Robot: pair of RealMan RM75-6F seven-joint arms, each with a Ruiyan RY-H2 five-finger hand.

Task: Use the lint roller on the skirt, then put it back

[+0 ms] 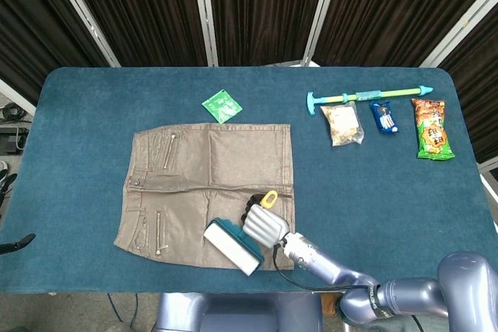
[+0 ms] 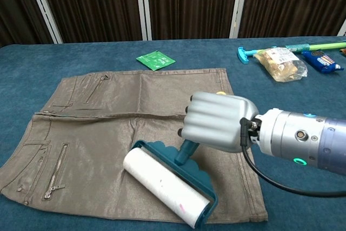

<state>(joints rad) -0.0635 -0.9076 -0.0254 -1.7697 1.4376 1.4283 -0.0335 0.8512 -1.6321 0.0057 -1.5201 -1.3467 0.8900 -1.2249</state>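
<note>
A tan skirt [image 1: 204,192] [image 2: 108,133] lies flat on the blue table. My right hand [image 1: 267,225] [image 2: 216,121] grips the teal handle of the lint roller [image 1: 232,246] [image 2: 167,189]. The roller's white drum rests on the skirt near its front hem, right of the middle. A yellow tip of the handle sticks out behind the hand. My left hand shows only at the far left edge of the head view.
A green packet [image 1: 222,105] [image 2: 155,59] lies beyond the skirt. At the far right are a long teal and green tool [image 1: 366,96], a snack bag [image 1: 342,124] [image 2: 280,61], a blue packet [image 1: 383,117] and a green and orange chip bag [image 1: 430,128].
</note>
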